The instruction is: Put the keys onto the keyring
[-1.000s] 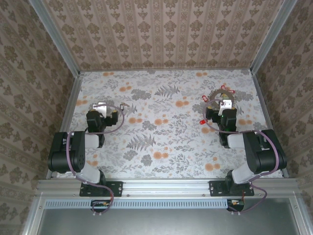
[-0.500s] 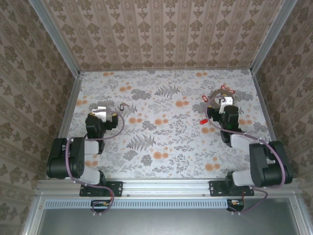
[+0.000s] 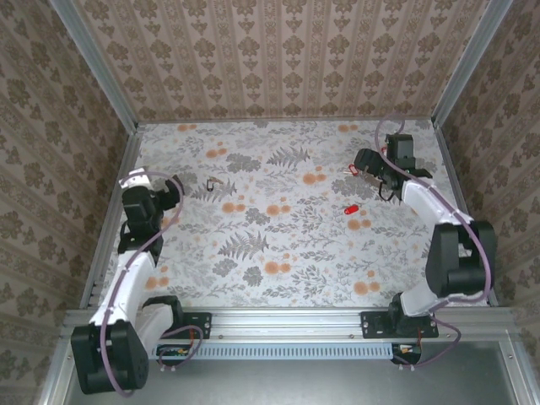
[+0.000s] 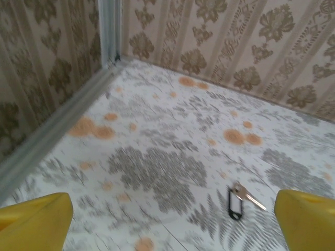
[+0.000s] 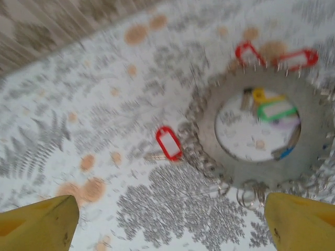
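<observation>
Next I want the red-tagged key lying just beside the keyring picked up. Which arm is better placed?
Right. The right claw, open, hangs over the large key-fringed metal keyring, with the red-tagged grey key just beside it. The left claw is across the table, near a black-tagged key.

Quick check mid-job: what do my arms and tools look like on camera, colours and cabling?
The left arm and right arm match: black joint housings, pale grey links, and a thin purple cable looping along each. The left tool and right tool both have yellow fingers. No markings are legible.
</observation>
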